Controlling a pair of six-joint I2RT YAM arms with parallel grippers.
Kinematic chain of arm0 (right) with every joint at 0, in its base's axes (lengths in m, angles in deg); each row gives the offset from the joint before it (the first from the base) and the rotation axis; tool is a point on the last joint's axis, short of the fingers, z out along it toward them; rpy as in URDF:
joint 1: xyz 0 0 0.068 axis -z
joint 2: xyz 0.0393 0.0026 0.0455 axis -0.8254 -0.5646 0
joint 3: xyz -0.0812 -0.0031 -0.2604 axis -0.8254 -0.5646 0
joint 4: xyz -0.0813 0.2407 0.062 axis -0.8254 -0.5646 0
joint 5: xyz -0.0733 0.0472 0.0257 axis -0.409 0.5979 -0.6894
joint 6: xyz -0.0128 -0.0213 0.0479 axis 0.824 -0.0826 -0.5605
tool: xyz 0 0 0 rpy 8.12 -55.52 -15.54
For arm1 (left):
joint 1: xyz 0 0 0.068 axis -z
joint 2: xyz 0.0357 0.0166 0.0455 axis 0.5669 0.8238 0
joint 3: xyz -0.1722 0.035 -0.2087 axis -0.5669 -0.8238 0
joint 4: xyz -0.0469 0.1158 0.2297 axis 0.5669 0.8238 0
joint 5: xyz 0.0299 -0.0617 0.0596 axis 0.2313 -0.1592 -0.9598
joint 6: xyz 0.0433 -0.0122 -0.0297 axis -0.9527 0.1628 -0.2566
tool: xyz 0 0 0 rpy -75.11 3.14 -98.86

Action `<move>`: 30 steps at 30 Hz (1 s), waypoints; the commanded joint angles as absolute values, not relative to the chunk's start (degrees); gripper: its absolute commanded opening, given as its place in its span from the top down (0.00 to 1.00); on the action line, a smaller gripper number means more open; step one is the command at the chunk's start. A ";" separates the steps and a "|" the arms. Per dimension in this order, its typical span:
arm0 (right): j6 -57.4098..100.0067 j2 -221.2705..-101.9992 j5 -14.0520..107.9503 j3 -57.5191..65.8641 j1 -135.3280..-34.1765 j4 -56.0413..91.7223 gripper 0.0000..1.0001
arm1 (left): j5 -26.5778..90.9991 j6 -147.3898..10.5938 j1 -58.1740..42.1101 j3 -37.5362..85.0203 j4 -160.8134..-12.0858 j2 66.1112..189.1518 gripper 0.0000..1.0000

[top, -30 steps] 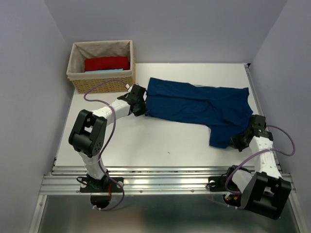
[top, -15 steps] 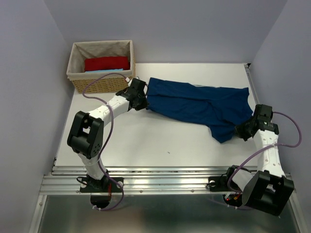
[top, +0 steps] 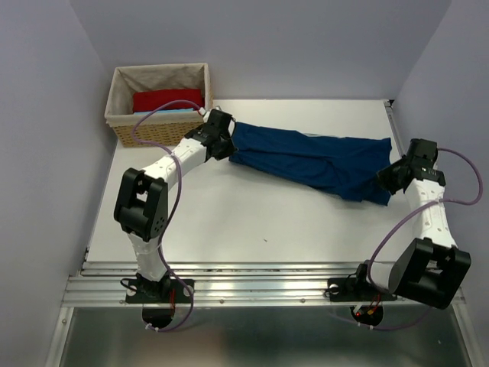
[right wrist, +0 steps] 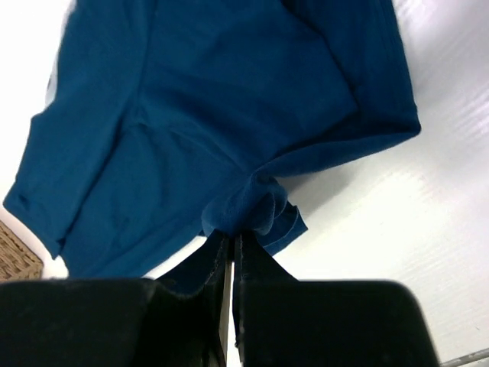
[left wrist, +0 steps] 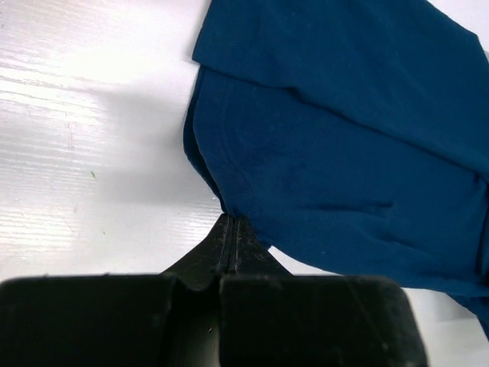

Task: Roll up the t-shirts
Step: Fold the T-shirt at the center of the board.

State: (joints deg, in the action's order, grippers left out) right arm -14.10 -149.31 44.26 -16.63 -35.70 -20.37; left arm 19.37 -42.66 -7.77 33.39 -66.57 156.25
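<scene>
A dark navy-blue t-shirt (top: 309,160) lies folded in a long band across the white table, stretched between both arms. At its left end my left gripper (top: 226,145) is shut on the cloth edge; the left wrist view shows the hem (left wrist: 229,200) pinched at the closed fingertips. At the right end my right gripper (top: 387,182) is shut on a bunched corner, which shows as a small wad (right wrist: 256,208) above the tips in the right wrist view. A red t-shirt (top: 168,99) and a light-blue piece (top: 164,112) lie in the wicker basket.
The wicker basket (top: 160,131) stands at the back left corner, just beside the left gripper. Grey walls close in on both sides. The table's right edge (top: 397,138) runs close to the right gripper. A metal rail (top: 252,287) crosses the near edge.
Both grippers have moved toward the back of the table with the shirt's ends. The hanging lower right part of the shirt has been drawn up, so the cloth is now a narrower band.
</scene>
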 commanded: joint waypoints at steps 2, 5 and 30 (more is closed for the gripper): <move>-13.02 -153.40 43.88 -10.91 -35.23 -14.18 0.99 | 17.53 -43.42 -8.78 38.49 -65.10 158.39 1.00; -12.76 -155.25 44.05 -8.98 -35.23 -12.69 0.99 | 17.27 -43.42 -8.87 40.16 -64.92 159.97 1.00; -7.92 -150.02 47.22 -11.16 -35.23 -22.69 0.99 | 19.82 -48.94 -9.48 33.50 -62.02 155.50 1.00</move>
State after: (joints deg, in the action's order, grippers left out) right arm -10.61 -158.14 47.25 -7.43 -35.70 -15.96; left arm 19.46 -45.13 -9.06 36.67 -63.79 161.65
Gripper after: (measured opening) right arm 0.038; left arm 0.019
